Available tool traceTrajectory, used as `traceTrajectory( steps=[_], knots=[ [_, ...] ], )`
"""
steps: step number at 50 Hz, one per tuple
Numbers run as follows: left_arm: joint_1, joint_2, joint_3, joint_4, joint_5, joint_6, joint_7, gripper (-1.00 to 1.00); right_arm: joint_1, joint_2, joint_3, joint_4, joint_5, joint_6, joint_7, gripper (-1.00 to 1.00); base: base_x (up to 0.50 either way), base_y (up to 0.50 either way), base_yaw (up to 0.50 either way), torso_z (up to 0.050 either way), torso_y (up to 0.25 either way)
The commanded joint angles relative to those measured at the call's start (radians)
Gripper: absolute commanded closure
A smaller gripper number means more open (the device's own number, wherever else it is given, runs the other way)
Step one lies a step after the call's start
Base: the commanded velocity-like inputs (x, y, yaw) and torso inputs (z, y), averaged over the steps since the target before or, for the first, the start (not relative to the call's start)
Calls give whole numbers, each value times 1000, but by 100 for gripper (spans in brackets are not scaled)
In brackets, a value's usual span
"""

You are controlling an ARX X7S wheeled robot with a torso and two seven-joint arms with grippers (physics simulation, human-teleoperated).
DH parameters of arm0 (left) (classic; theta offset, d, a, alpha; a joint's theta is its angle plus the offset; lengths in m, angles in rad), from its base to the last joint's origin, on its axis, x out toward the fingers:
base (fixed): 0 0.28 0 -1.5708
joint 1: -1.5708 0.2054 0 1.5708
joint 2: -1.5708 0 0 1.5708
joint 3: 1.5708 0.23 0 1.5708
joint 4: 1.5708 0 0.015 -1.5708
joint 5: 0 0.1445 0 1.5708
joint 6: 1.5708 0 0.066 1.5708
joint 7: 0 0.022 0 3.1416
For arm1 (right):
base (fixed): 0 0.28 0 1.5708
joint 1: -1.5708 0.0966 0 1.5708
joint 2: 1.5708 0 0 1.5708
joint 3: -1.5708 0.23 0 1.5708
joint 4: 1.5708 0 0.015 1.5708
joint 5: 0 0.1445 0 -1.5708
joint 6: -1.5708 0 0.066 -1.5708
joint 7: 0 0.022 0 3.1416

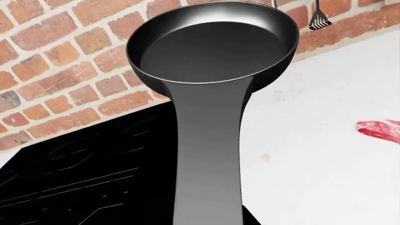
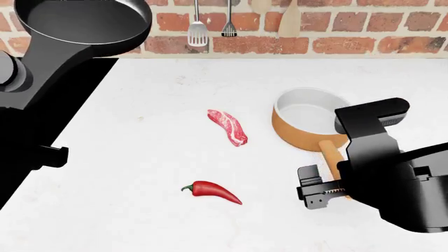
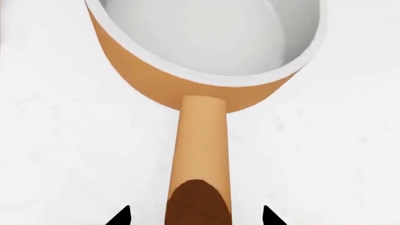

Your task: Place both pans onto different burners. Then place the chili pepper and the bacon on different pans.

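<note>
While seemingly empty, both pans [image 2: 84, 21] aloft?

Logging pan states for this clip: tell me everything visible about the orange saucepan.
The deep orange saucepan with a white inside stands upright and empty on the white counter, to the robot's right of the streaked pink bacon strip. Its straight orange handle points toward the robot, darker brown at the end. The right gripper straddles that end with a dark fingertip on each side, apparently not yet clamped. It is on no burner.

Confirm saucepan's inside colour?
White inside, orange outside; saucepan shows it best in the right wrist view.
</note>
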Motion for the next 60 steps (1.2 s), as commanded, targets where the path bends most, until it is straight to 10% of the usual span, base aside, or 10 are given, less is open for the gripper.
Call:
traceTrajectory(
  steps=[1,6,7,60],
  knots=[
    [-65,-13,-19,-6,43,2,-3,100,-49,9,-4,2,-51,-15,-59,-100,0,0,0,0,10],
    [-68,-12,-16,-7,43,0,-4,100,-72,28,-3,-10,-77,-26,-84,-100,0,0,0,0,0],
    [-69,-11,-15,-8,42,0,-5,100,-71,30,-4,-10,-83,-23,-82,100,12,0,0,0,0],
    [-120,-33,-7,-15,20,-13,-4,100,389,135,212,-119,-96,142,87,100,0,0,0,1,3]
  ],
)
